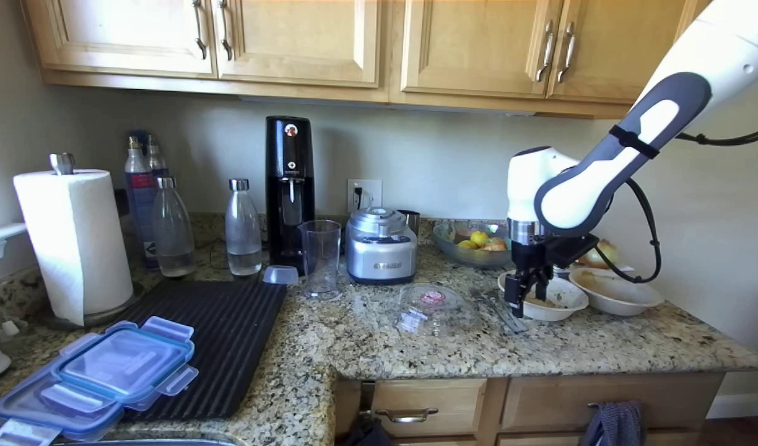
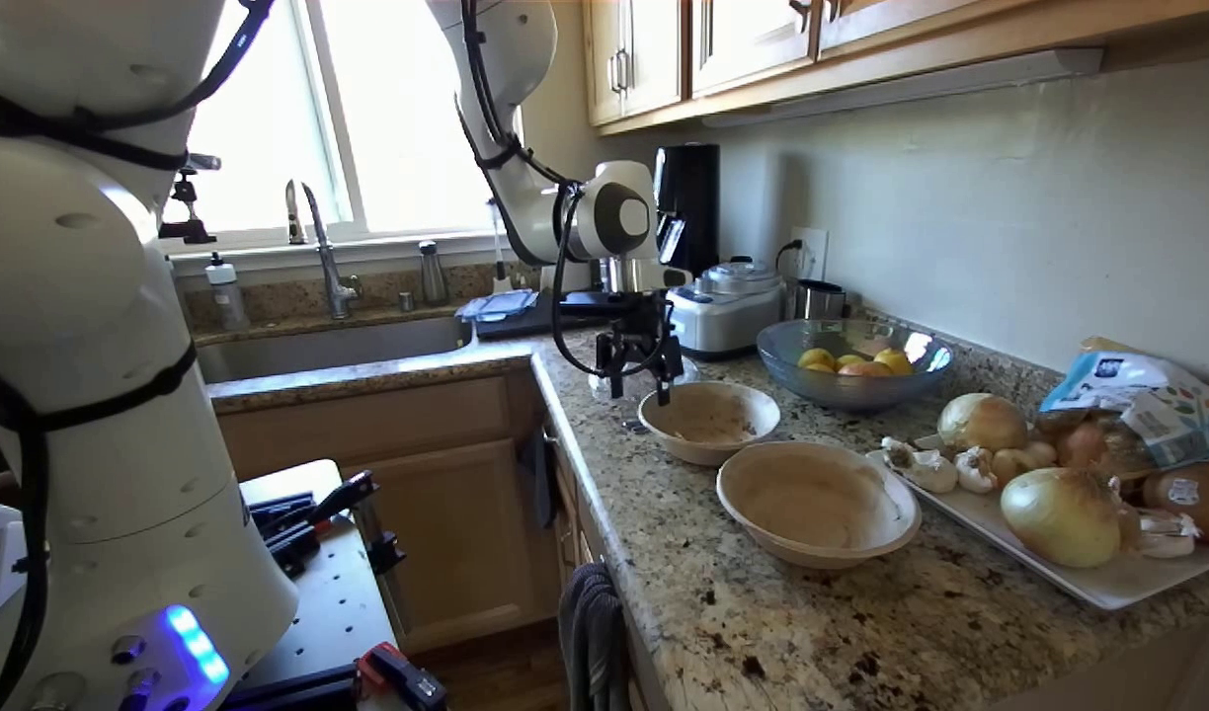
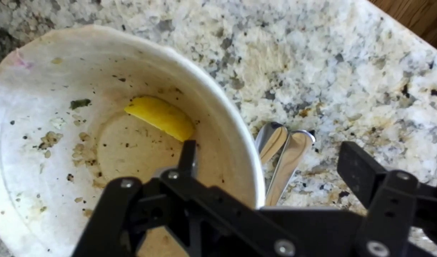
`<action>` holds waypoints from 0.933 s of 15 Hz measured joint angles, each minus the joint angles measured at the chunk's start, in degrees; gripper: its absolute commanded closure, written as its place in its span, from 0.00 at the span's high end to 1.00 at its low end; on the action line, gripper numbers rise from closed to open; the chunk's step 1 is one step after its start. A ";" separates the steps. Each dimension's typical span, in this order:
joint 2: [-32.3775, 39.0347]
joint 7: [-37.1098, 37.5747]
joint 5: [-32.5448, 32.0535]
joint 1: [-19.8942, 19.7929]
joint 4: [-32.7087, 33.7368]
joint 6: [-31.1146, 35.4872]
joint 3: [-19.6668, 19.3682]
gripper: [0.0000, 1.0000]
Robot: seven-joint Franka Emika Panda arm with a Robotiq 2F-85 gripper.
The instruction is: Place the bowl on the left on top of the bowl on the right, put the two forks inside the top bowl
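Beneath the wide-parted, empty jaws stands a round, cream, fibre-looking bowl [image 3: 132, 160], two slim silver metal forks [image 3: 290, 164] close beside it; closing too low could pinch them against its rim, tipping it.

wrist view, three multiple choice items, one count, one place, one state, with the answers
1. How many metal handles lie on the counter beside the bowl?
A) one B) two C) four

2. Where does the yellow wedge lie?
A) on the handles B) on the counter C) inside the bowl

3. The hand is:
A) open B) shut on the wedge C) shut on a handle

1 B: two handle ends show side by side.
2 C: the bowl surrounds it.
3 A: its fingers stand wide apart.
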 measured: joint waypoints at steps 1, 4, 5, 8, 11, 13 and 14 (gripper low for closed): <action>0.52 -0.05 0.00 0.00 0.25 0.00 -0.15 0.78; 1.59 -0.33 0.00 0.00 0.91 0.00 -0.69 0.54; 1.86 -0.39 0.00 0.01 1.12 0.00 -0.82 0.47; 2.15 -0.50 -0.02 0.04 1.68 0.00 -1.18 0.28; 2.15 -0.55 -0.03 0.04 2.07 0.00 -1.30 0.09; 2.15 -0.71 -0.03 0.04 2.26 0.00 -1.32 0.07; 2.08 -0.89 -0.03 0.04 2.41 0.00 -1.41 0.10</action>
